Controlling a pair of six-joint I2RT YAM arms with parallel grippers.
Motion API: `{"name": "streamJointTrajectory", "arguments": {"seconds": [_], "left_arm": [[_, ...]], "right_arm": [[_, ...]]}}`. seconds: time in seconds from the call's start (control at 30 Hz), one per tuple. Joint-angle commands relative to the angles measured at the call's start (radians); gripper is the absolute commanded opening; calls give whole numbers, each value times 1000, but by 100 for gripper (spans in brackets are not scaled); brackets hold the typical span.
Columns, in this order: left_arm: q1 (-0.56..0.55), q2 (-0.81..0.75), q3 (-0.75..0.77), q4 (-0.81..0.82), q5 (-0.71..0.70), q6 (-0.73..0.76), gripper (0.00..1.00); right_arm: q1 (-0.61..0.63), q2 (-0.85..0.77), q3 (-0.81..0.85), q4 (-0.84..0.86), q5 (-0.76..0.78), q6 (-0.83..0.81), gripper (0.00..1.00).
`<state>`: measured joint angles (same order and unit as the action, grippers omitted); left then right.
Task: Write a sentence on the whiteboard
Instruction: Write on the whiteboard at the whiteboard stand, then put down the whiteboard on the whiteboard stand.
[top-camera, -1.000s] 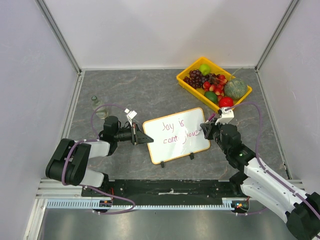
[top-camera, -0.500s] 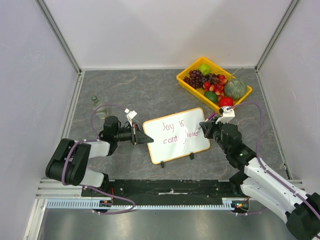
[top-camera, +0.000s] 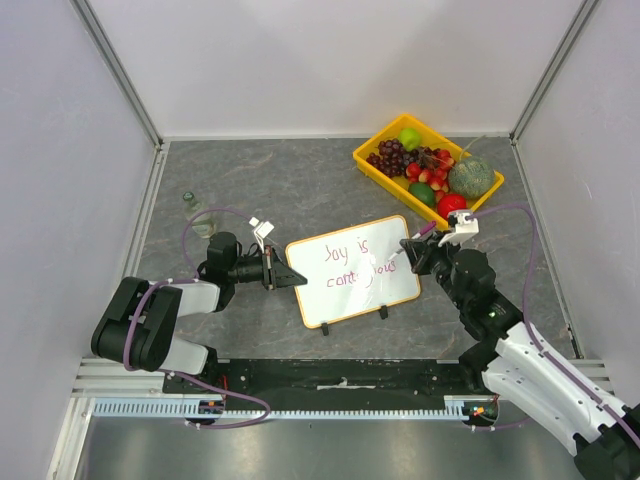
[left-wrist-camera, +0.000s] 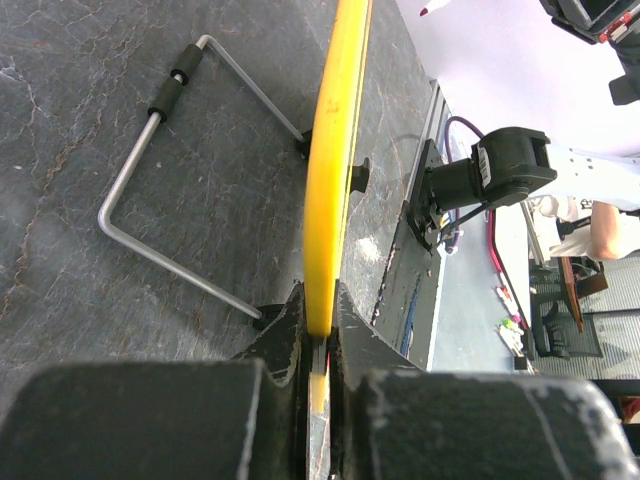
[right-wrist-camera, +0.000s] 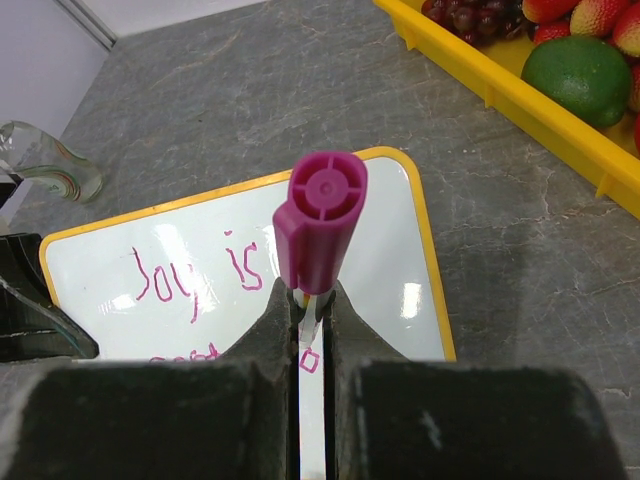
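Observation:
The whiteboard (top-camera: 345, 295) stands tilted on its wire stand (left-wrist-camera: 160, 200) in the middle of the table, and its yellow-tan frame (left-wrist-camera: 335, 150) shows edge-on in the left wrist view. My left gripper (top-camera: 290, 277) (left-wrist-camera: 320, 310) is shut on the board's left edge. The sentence (top-camera: 350, 265) is in pinkish-red, with "Joy is" (right-wrist-camera: 190, 280) on top and a second line below. My right gripper (top-camera: 413, 253) (right-wrist-camera: 312, 300) is shut on a magenta marker (right-wrist-camera: 318, 225) whose tip (top-camera: 388, 264) is lifted off the end of the second line.
A yellow tray (top-camera: 365, 165) (right-wrist-camera: 520, 90) of fruit, with grapes, strawberries and a lime (right-wrist-camera: 578, 75), sits at the back right. A small glass bottle (top-camera: 195, 210) (right-wrist-camera: 45, 160) stands at the left, behind my left arm. Walls close the table on three sides.
My right arm has shifted slightly, and the marker tip has lifted off the end of the second line. The left arm and the board have not moved.

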<state>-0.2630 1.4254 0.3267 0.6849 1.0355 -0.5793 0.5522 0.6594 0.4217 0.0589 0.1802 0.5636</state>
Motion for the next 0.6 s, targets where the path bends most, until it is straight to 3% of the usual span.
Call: {"name": "streamJointTrajectory", "arguments": {"seconds": [0.0, 0.4, 0.5, 0.57], "left_arm": [[1, 1, 3, -24, -43, 18, 2], [1, -29, 0, -45, -54, 30, 7], [1, -65, -6, -67, -74, 45, 15], [1, -103, -15, -79, -89, 53, 26]], "right_arm": [[-3, -23, 29, -8, -18, 9, 0], [-3, -44, 29, -50, -39, 1, 0], [-3, -52, 22, -56, -56, 10, 0], [-5, -56, 19, -57, -76, 13, 0]]}}
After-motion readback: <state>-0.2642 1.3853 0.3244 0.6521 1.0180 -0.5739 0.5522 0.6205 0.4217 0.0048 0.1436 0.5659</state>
